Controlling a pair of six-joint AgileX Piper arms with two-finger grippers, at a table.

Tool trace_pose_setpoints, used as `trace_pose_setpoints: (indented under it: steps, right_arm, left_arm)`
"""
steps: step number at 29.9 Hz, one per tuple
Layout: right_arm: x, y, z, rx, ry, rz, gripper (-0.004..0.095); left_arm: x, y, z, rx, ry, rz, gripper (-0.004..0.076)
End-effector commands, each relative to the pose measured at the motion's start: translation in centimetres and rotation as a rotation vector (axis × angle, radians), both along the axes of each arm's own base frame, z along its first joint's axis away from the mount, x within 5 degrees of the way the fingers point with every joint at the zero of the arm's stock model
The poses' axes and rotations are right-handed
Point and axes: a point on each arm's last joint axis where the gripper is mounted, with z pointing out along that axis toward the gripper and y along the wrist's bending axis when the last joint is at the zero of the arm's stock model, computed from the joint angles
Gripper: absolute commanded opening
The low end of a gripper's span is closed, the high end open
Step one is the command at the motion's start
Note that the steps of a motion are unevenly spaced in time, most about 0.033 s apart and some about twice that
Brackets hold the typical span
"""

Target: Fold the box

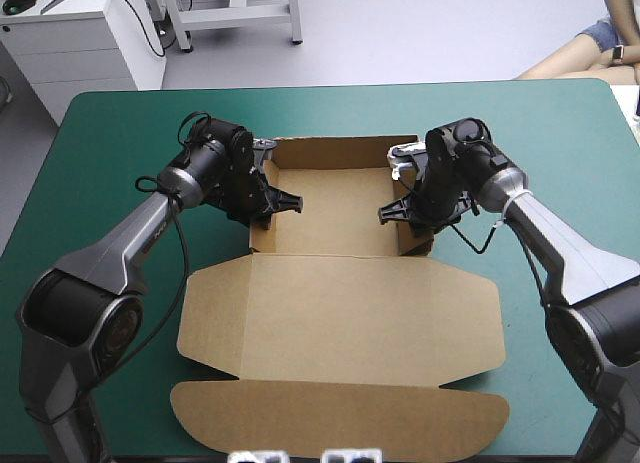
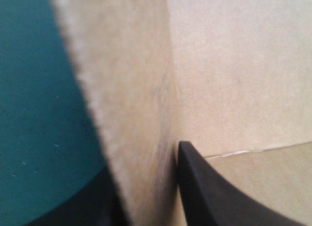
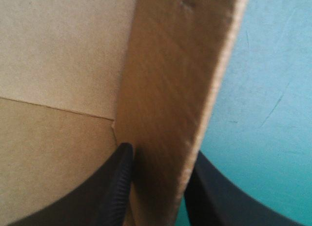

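Note:
The brown box (image 1: 335,208) sits mid-table as an open tray, its back and side walls raised and its lid (image 1: 340,318) lying flat toward the near edge. My left gripper (image 1: 268,205) is partly open around the box's left side wall (image 2: 131,113), one black finger (image 2: 204,187) inside the tray and the other outside over the teal-green cover. My right gripper (image 1: 408,215) is partly open around the right side wall (image 3: 175,99), with one finger (image 3: 114,187) inside and one outside.
The lid's rounded front flap (image 1: 340,418) reaches close to the table's near edge. Teal-green cover (image 1: 110,173) lies bare to the left and right of the box and beyond its back wall.

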Motion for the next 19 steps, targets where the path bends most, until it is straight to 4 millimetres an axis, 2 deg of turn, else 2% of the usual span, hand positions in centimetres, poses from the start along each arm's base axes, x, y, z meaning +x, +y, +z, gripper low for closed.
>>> trace_pose_setpoints:
  steps: [1,3,5,10,13,19]
  right_arm:
    - [-0.5,-0.4,2.3,0.013,-0.067,0.009,0.0541]
    - [-0.5,-0.4,2.3,0.014,-0.07,0.009,0.061]
    - [-0.4,-0.4,2.4,0.015,-0.08,0.01,0.0637]
    - [0.0,-0.3,3.5,0.037,-0.137,0.01,0.0636]
    - [0.3,-0.1,5.1,0.059,-0.189,0.005,0.0636]
    - [0.6,-0.3,8.5,0.068,-0.281,0.0,0.0636]
  left_arm:
    - [-1.0,0.3,2.7,-0.008,-0.024,-0.013,0.0358]
    - [-1.0,0.4,2.8,-0.007,-0.026,-0.014,0.0398]
    - [-0.9,0.4,2.9,-0.006,-0.029,-0.014,0.0396]
    - [-0.6,0.4,4.0,-0.01,-0.07,-0.014,0.0396]
    - [-0.2,0.5,5.8,-0.002,-0.142,-0.009,0.0396]
    - [-0.7,1.3,11.5,-0.026,-0.332,-0.004,0.0396]
